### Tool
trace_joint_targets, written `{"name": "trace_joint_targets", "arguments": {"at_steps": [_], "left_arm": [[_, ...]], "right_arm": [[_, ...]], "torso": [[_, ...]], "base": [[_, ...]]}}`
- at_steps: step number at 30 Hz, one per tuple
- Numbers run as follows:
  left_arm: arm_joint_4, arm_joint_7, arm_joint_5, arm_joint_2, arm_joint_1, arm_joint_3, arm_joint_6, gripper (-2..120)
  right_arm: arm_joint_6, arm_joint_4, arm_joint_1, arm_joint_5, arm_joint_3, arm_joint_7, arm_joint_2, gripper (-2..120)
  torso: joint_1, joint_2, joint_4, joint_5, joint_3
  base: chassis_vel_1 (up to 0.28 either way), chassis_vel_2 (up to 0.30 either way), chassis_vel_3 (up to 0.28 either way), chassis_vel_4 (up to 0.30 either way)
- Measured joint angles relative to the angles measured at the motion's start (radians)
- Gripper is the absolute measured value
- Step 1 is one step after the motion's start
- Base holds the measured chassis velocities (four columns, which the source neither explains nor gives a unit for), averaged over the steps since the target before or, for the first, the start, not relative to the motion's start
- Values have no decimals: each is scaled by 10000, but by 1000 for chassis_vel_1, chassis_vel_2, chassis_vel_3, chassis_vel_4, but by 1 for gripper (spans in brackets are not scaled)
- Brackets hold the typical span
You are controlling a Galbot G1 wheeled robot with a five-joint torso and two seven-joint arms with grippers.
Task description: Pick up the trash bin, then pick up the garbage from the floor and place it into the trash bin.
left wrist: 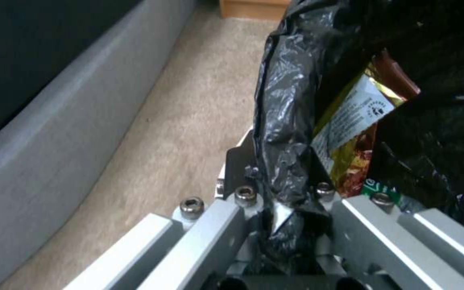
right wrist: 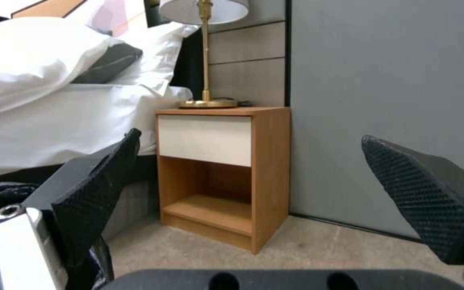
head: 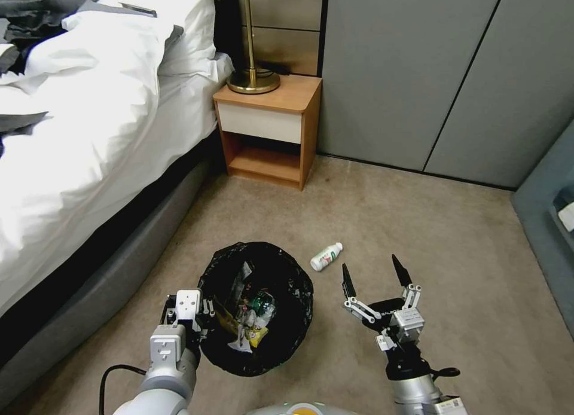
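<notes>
The floor point(head: 418, 223) is beige carpet, bounded by a bed point(head: 89, 134) on the robot's left and grey wall panels point(head: 418, 74) ahead. A wooden nightstand point(head: 269, 128) stands in the corner beside the bed, with a brass lamp point(head: 252, 74) on top.

The bin point(head: 256, 307), lined with a black bag, sits low in front of the robot, between its two arms and near the bed's base. Inside lie wrappers point(head: 254, 334) and other litter; the left wrist view shows a yellow and red wrapper point(left wrist: 353, 133) against the bag's inner side.

The left hand point(head: 200, 310) is clamped on the bin's rim, bag plastic pinched between its fingers point(left wrist: 237, 241).

The right hand point(head: 375, 277) hangs spread open just right of the bin, holding nothing.

A small white bottle point(head: 326, 256) lies on the carpet, just beyond the bin and near the right fingertips.
</notes>
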Motion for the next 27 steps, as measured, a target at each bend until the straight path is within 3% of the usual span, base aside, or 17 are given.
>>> {"name": "trace_joint_targets", "arguments": {"at_steps": [11, 27], "left_arm": [[-17, 0, -1, 13, -1, -1, -1, 1], [-44, 0, 7, -7, -40, -2, -1, 1]], "right_arm": [[123, -76, 102, 0, 9, -275, -9, 99], [-67, -170, 590, 76, -21, -302, -100, 100]], "torso": [[0, 1, -1, 0, 0], [0, 0, -1, 2, -1]], "base": [[-112, 114, 119, -119], [-14, 14, 12, -17]]}}
